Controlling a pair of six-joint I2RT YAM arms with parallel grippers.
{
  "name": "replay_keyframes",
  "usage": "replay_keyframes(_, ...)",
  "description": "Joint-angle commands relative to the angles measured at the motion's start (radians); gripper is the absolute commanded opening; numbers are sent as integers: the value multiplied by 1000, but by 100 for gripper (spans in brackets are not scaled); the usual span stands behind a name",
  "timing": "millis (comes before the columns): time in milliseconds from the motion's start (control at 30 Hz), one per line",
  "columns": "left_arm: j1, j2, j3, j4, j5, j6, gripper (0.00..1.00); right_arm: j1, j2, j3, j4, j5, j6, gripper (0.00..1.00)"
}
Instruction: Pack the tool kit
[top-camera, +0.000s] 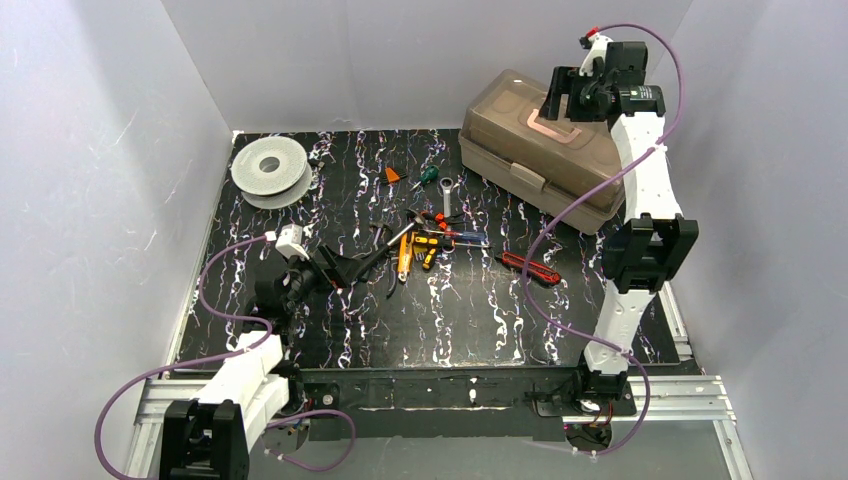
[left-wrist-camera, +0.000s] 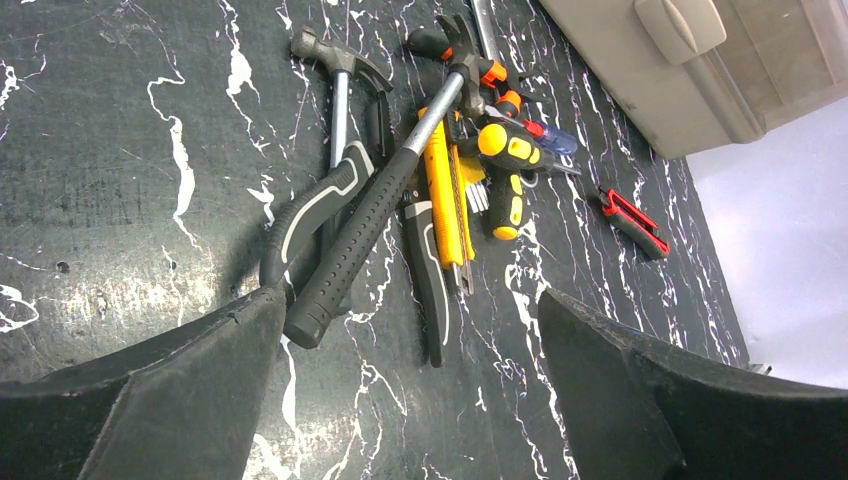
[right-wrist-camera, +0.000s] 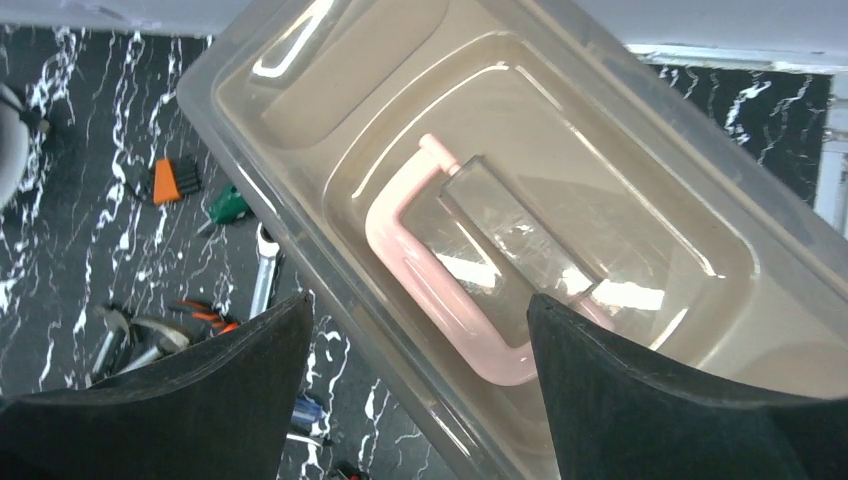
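Observation:
The tan toolbox (top-camera: 535, 160) stands at the back right with its smoky lid shut and its cream-pink handle (right-wrist-camera: 400, 250) folded flat. My right gripper (top-camera: 563, 100) hovers open over the lid, the handle between its jaws (right-wrist-camera: 418, 310). Loose tools lie in a pile (top-camera: 425, 240) mid-table: two hammers (left-wrist-camera: 370, 210), a yellow knife (left-wrist-camera: 440, 190), a yellow-black screwdriver (left-wrist-camera: 505, 170). A silver wrench (top-camera: 446, 195), a green-handled screwdriver (top-camera: 428, 175) and a red-black tool (top-camera: 530, 267) lie apart. My left gripper (top-camera: 358, 265) is open and empty just short of the hammer handles (left-wrist-camera: 405, 330).
A round grey-white spool (top-camera: 270, 170) sits at the back left. A small orange bit holder (top-camera: 392, 175) lies near the green screwdriver. The toolbox's front latch (left-wrist-camera: 680, 25) faces the pile. White walls close in the table on three sides.

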Motion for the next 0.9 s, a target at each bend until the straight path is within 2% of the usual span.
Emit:
replay_keyframes(0,-2,7,-6,21,16,8,98,0,24,49,-29,-120,-67,87)
replay_keyframes(100,-2,14,-5,24,19,6,98,0,32,-21,-14,-198,-100,87)
replay_keyframes(200,-2,24,-4,31,23,3,98,3,58,-38,-39,-195,-118,86)
replay_keyframes(300,-2,30,-3,37,28,-1,98,19,68,-69,-73,-137,-142,85)
replay_keyframes(533,-2,38,-4,45,36,-9,98,119,-5,-271,-50,71,-191,81)
replay_keyframes(633,-2,39,-4,47,40,-10,98,152,-38,-326,-37,72,-169,75)
replay_keyframes(867,-2,35,-4,41,38,-9,98,237,-84,-365,-17,121,-79,68)
